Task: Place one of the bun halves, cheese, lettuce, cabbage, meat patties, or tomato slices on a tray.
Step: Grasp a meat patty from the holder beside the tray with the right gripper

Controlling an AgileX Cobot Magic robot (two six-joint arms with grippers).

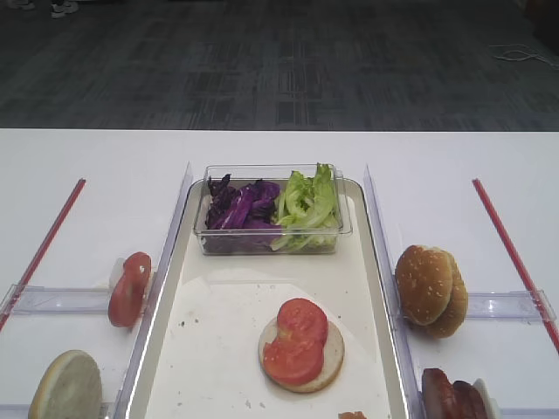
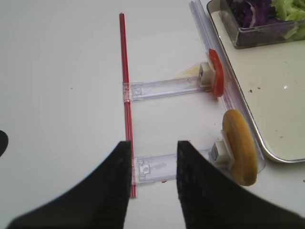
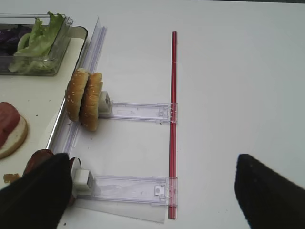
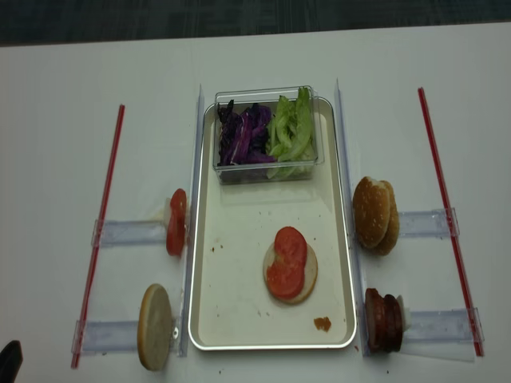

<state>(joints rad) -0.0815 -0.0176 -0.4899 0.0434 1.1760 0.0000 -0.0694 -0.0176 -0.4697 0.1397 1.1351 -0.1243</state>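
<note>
With the right pincer (image 3: 147,191) being held wide apart, the near-right meat patties (image 4: 382,321) are best gripped across their rims.

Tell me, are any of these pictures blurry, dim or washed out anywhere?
The right wrist view is sharp on the seeded buns, but the right pincer's dark fingers blur at the bottom edge. The left wrist view blurs its pincer too. The realsense view is dimmer and softer, the tray greyish. The other high view is bright and even, with faint shadows.
</note>
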